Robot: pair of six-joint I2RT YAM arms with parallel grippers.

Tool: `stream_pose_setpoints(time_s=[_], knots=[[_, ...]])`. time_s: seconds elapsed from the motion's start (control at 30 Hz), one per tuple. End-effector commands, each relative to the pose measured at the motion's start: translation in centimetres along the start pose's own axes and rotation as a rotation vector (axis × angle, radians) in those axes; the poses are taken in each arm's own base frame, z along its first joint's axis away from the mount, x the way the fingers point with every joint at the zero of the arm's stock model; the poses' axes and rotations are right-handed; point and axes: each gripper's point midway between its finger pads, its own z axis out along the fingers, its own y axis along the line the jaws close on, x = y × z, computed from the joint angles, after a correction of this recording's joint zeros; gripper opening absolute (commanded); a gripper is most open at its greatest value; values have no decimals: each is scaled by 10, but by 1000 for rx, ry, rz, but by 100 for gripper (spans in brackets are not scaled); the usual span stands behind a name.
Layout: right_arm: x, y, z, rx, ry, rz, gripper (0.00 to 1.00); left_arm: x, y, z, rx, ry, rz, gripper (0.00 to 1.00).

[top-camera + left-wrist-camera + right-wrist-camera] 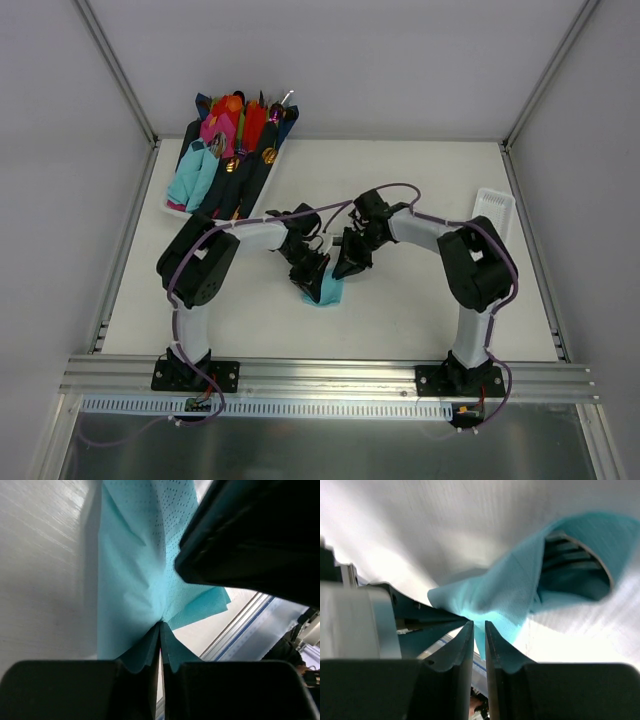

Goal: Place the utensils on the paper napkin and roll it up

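white table (430, 310), and the teal paper napkin (325, 292) sits mid-frame, half rolled, between both arms. left gripper (161, 627) is clenched on a napkin fold. right gripper (479, 629) has its jaws a slit apart at the paper's edge; grasping or not, can't tell. utensils (570, 555) peek from the roll's open end, upper right. best bet: pinch firm, roll snug, no tearing.

a robotics lab cell: plain panels (330, 60) wall a white counter (420, 320), left arm (195, 270) and right arm (480, 265) bolted to its near-edge rail (330, 372).
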Motion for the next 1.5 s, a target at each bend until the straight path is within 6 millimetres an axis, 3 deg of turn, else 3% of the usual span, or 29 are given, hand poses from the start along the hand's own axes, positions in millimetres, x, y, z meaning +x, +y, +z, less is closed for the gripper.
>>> stream_pose_setpoints(time_s=[0.0,0.17,0.37,0.43,0.6,0.67,0.77,0.93,1.17,1.3,1.47], knots=[[7,24,-21,-31,-45,-59,18,5,35,22,-103,33,-25,2],[13,16,-2,2,-4,-49,17,0,33,25,-86,33,-51,3],[18,-16,23,83,43,-12,16,-7,24,17,-58,2,-54,4],[18,-26,28,106,51,4,15,-8,22,8,-38,-20,-69,9],[18,-39,31,136,55,18,15,-25,5,-45,5,-179,-39,20],[18,-43,32,142,58,21,15,-34,1,-70,5,-257,-19,30],[18,-45,33,146,59,17,15,-46,1,-90,-43,-323,23,39],[17,-46,34,147,62,15,15,-67,7,-85,-59,-313,37,45],[21,-59,34,168,72,39,15,-61,19,-42,-23,-187,-4,54],[23,-66,33,189,72,57,15,-61,24,-30,-20,-156,-26,56],[22,-69,35,199,74,64,13,-60,15,-18,3,-128,-5,56]])
